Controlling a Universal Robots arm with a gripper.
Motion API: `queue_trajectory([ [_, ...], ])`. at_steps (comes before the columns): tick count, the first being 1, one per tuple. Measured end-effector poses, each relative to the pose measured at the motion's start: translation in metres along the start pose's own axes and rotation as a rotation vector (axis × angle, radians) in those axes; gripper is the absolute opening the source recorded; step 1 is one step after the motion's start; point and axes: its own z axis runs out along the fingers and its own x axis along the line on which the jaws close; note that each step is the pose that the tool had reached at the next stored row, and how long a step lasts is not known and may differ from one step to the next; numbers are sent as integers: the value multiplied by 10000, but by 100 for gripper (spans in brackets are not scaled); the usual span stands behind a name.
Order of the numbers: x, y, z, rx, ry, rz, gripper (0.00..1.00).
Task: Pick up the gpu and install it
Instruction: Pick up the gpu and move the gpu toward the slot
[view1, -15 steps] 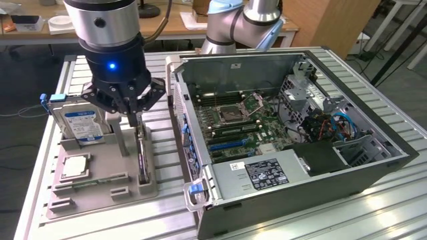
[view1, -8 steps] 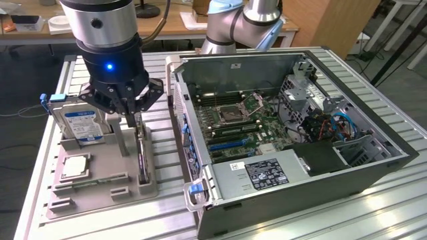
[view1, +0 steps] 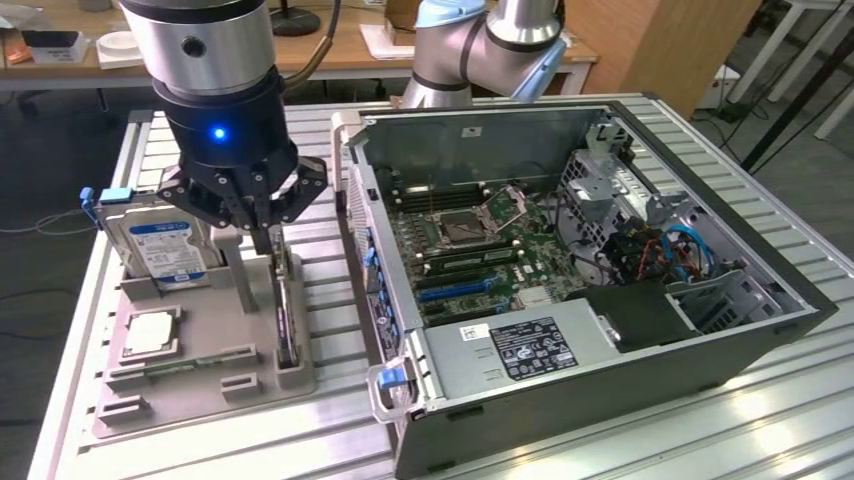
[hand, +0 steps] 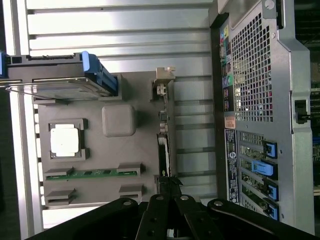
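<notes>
gpu (view1: 284, 315), upright in grey tray (view1: 200, 392); fingers (view1: 258, 215) shut empty just above its top edge

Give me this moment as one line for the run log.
gripper: over gray holder | jaws: shut, empty | gpu: on edge in holder slot | computer case: open, gpu not installed

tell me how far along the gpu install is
Done: the gripper is over the gpu. In hand: nothing; the gpu stands on edge in the gray holder tray, not lifted. Left: gripping it, lifting it, seating it on the motherboard in the open computer case.
</notes>
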Motion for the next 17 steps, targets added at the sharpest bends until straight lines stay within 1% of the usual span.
queue_trajectory([
  [3,0,0,0,0,0,-1,11],
  [6,0,0,0,0,0,0,29],
  [7,0,0,0,-1,0,-1,29],
  [8,0,0,1,0,0,0,35],
  [9,0,0,1,0,0,0,35],
  [10,0,0,0,0,0,0,41],
  [11,0,0,0,0,0,0,41],
  [12,0,0,1,0,0,0,47],
  [17,0,0,3,-2,-1,0,47],
])
